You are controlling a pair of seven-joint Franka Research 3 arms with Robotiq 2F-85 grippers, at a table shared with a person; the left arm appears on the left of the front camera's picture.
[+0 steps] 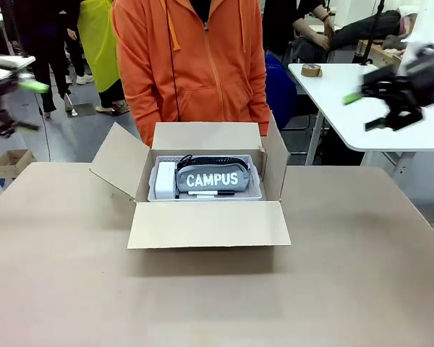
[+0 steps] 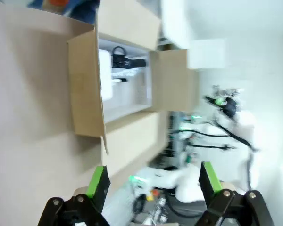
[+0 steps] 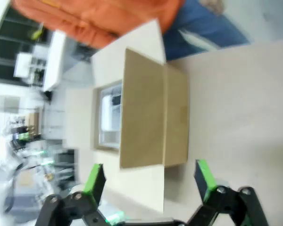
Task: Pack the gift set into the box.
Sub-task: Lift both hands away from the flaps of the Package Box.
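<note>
Gift set (image 1: 206, 181) sits inside the open brown box (image 1: 210, 225) at the middle of the table (image 1: 347, 289), in front of a person (image 1: 192, 65) in orange. Far left, the left gripper (image 2: 153, 170) hangs spread wide, empty; far right, the right gripper (image 3: 148, 169) likewise.

Robotics lab, white worktable (image 1: 369, 134), tape roll (image 1: 312, 70), people (image 1: 98, 36) standing behind

Front view: I read bright, even room light from overhead. The white lettering on the pouch (image 1: 210, 178) is sharp. The box (image 1: 210, 225) throws a soft shadow on the table (image 1: 347, 289) under its near flap; no shadow has a hard edge. The left gripper (image 1: 25, 105) and right gripper (image 1: 365, 110) are smeared by motion blur.

Left wrist view: whole frame streaked, right half washed out white.

Right wrist view: soft throughout, no outline crisp.
</note>
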